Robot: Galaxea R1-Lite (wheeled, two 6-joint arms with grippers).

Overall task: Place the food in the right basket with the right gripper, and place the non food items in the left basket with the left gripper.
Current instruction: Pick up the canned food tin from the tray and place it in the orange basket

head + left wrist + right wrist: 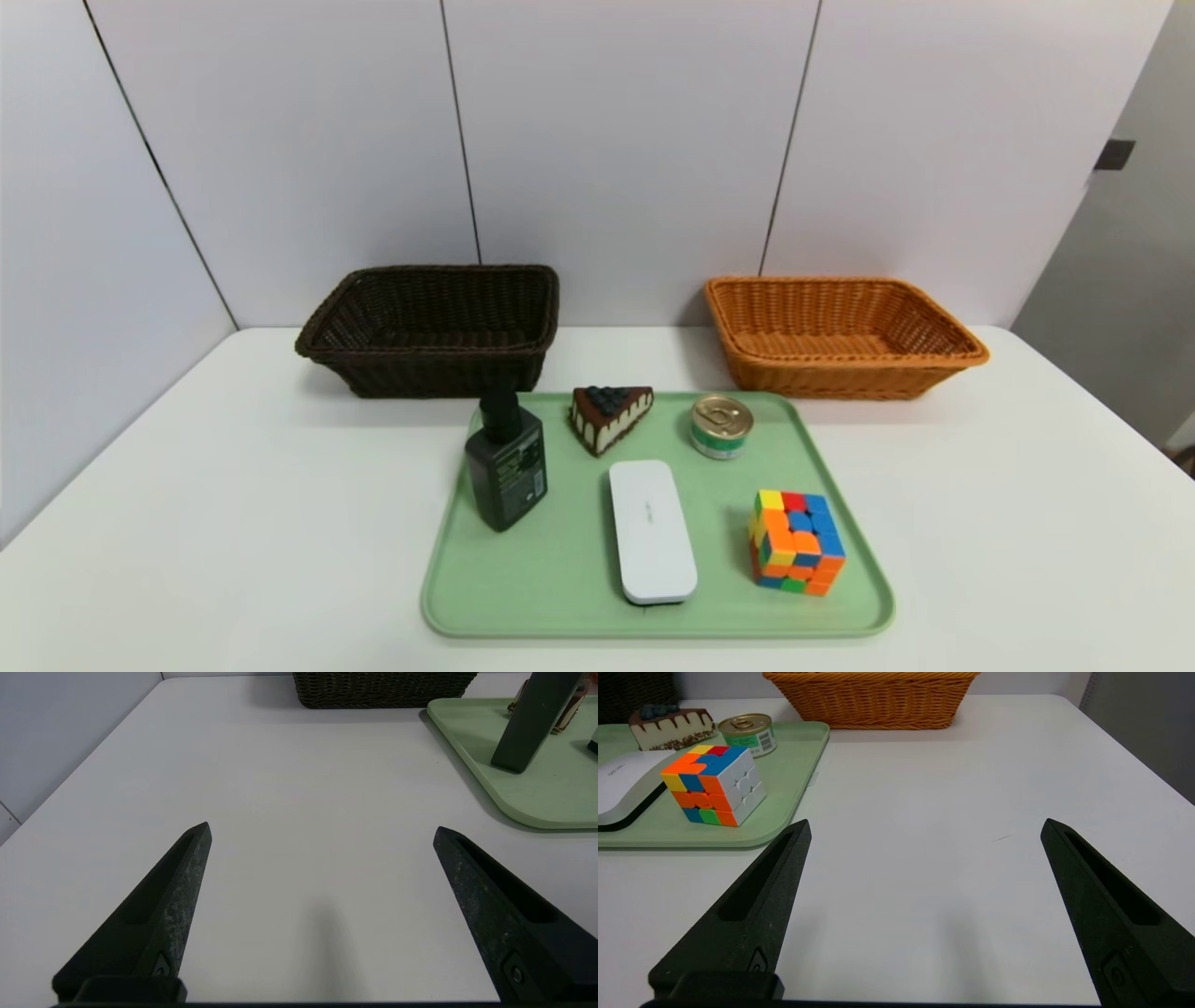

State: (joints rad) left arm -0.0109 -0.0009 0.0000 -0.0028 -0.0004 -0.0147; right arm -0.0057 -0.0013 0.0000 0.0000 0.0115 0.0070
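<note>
Tray (560,616), lower centre of frame, held mixed goods, presumably awaiting sorting; both grippers' fingers (187,896) stood apart.

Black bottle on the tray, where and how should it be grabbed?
Probably by the body, below the cap: the black bottle stands upright, flat-sided. The left gripper, open over bare table, could come from the robot's left, fingers astride.

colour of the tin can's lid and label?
Gold lid, green and white label on the tin can; shows best in the right wrist view.
</note>
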